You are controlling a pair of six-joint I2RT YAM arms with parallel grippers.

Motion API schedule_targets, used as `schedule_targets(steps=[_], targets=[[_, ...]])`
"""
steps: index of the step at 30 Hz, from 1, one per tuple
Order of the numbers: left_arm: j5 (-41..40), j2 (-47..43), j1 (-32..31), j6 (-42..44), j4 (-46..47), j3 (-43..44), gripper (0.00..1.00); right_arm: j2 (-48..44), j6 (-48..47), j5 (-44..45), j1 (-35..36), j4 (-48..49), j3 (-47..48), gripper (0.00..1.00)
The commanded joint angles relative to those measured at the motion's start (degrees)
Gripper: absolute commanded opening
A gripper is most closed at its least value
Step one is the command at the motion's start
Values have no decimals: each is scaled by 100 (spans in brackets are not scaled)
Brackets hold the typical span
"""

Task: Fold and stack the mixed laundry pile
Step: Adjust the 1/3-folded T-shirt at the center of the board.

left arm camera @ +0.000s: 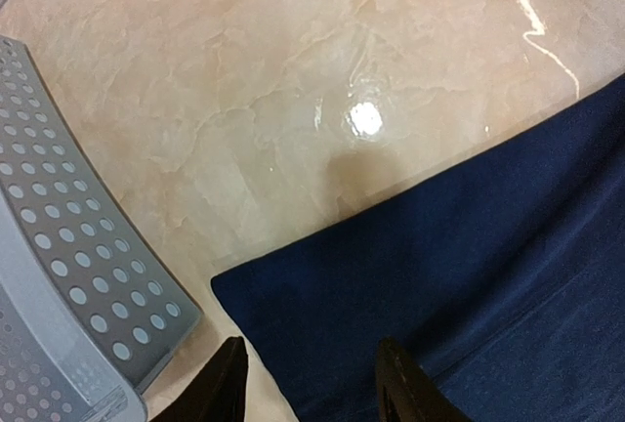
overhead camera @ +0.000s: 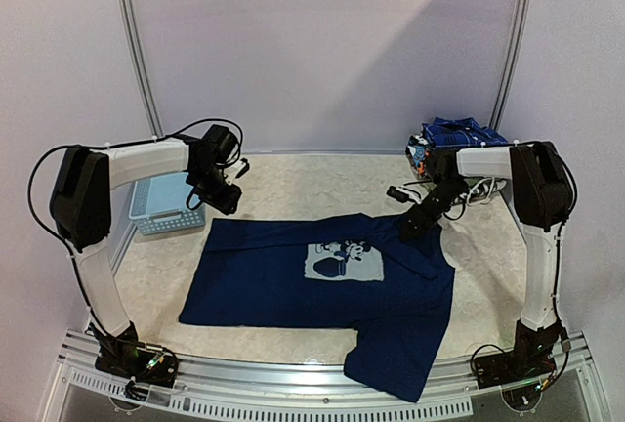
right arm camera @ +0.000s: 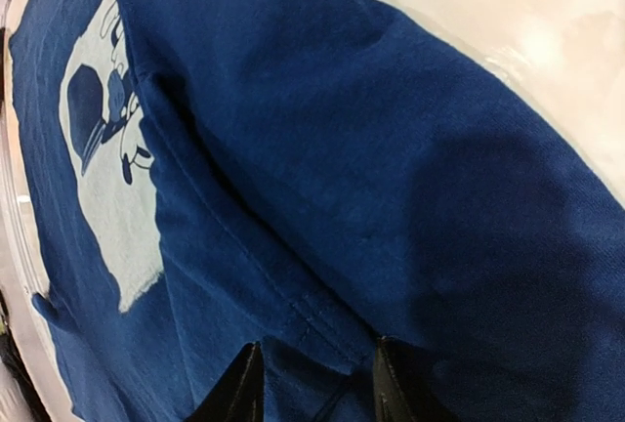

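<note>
To fold the navy T-shirt [overhead camera: 293, 280] cleanly, each pincer should bite a hem squarely and carry it over flat, with no dragging. The left pincer [left arm camera: 311, 383] hangs partly open just above the shirt's corner, holding nothing, with the basket [left arm camera: 59, 275] beside it. The right pincer [right arm camera: 314, 383], also partly open, straddles the sleeve hem; whether it touches the cloth is unclear. The plaid shirt [overhead camera: 459, 134] lies behind it.

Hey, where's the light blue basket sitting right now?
In the top view, the basket sits at the left edge of the table, just beyond the far left corner of the spread navy T-shirt.
</note>
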Motion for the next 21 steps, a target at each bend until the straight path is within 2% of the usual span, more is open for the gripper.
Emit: schedule_targets(steps=[1, 2, 7, 8, 14, 21], targets=[[98, -22, 29, -17, 75, -59, 47, 133, -4, -177, 111, -43, 104, 35], [102, -22, 30, -16, 70, -58, 47, 137, -8, -177, 127, -44, 112, 32], [92, -69, 27, 9, 54, -67, 47, 121, -10, -277, 165, -66, 138, 3], [83, -79, 30, 20, 60, -71, 47, 82, -10, -293, 168, -85, 128, 0], [36, -176, 25, 53, 47, -85, 47, -717, -9, 13, 376, -83, -414, 0], [50, -201, 26, 117, 2, -41, 47, -1737, 25, 244, 1379, 20, -1385, 0]])
